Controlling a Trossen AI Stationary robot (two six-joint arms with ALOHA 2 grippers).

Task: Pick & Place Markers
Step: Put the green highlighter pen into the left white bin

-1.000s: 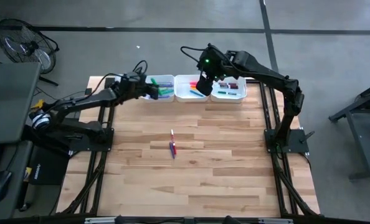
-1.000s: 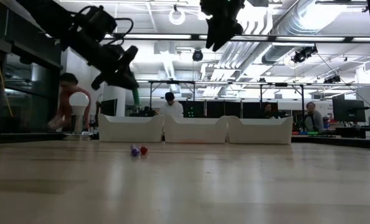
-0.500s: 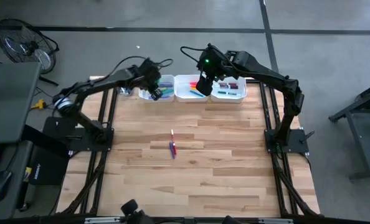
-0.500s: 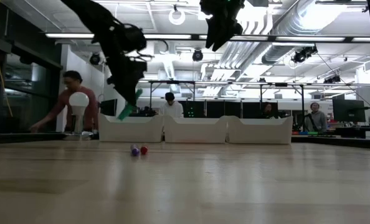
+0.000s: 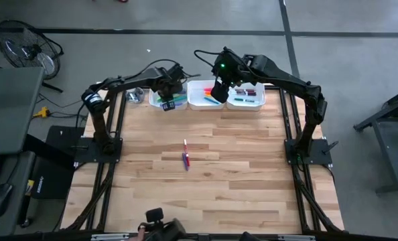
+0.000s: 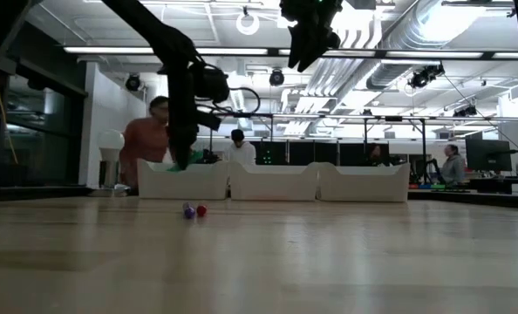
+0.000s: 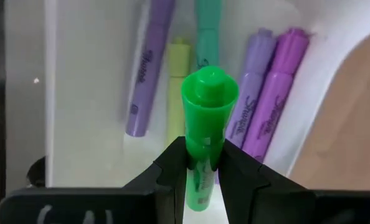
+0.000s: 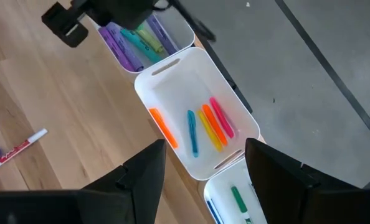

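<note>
A wooden desk (image 5: 206, 181) is carrying three white trays in a row at its far edge, with both dark arms reaching over them. From above, the left tray (image 5: 179, 86), middle tray (image 5: 197, 94) and right tray (image 5: 249, 102) are sitting side by side, and two loose markers (image 5: 185, 155), one red and white and one purple, are lying side by side near the desk's centre, well apart from the trays.

The left gripper (image 7: 203, 163) is hanging over the left tray with its jaws clamped on a green marker (image 7: 205, 118); both wrist views are showing the purple, yellow and teal markers lying in the tray beneath it.

The right gripper (image 8: 200, 168) is hovering above the middle tray with its jaws standing wide apart and holding nothing. Its wrist view is revealing orange, blue, yellow and pink markers (image 8: 203, 127) inside that tray.

At desk level, the tray contents are hidden behind the white walls, while a person in an orange top (image 6: 147, 144) is showing in the room behind.
</note>
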